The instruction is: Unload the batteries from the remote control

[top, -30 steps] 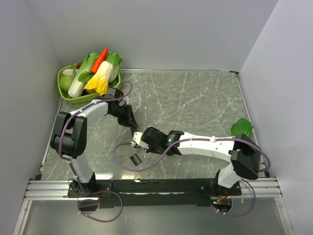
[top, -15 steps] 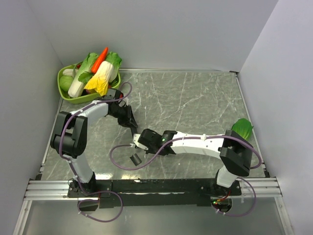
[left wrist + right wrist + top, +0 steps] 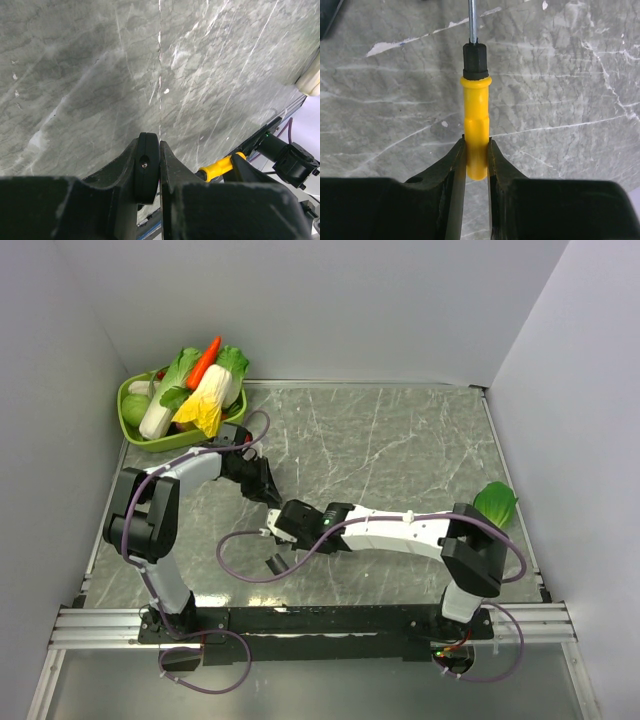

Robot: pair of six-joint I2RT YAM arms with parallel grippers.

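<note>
At the far left a green basket [image 3: 150,443] of toy vegetables sits in the table's [image 3: 400,440] back corner, well apart from the work and playing no part in it. Next comes the left gripper [image 3: 159,150], its jaws drawn together on the remote control [image 3: 147,167]. The remote is pinched by its broad faces and lifted off the marble-patterned surface, probably so that it is braced in the air while the other arm works on it. In the left wrist view only a narrow, rounded black end shows, with a small hole in it, poking just past the fingertips. The remote's long axis therefore appears to run back along the fingers, with that end pointing out towards the right arm. From above it merges with the black fingers and its line cannot be told. Below it on the table lies a short black piece [image 3: 275,563], apart from both grippers. To the right, the right gripper [image 3: 476,141] is clamped on the yellow handle of a screwdriver [image 3: 475,100]. The metal shaft reaches straight ahead towards the remote, seemingly to work on the battery compartment. Whether the tip touches the remote cannot be told. At the far right lies a leafy green toy [image 3: 495,502].
</note>
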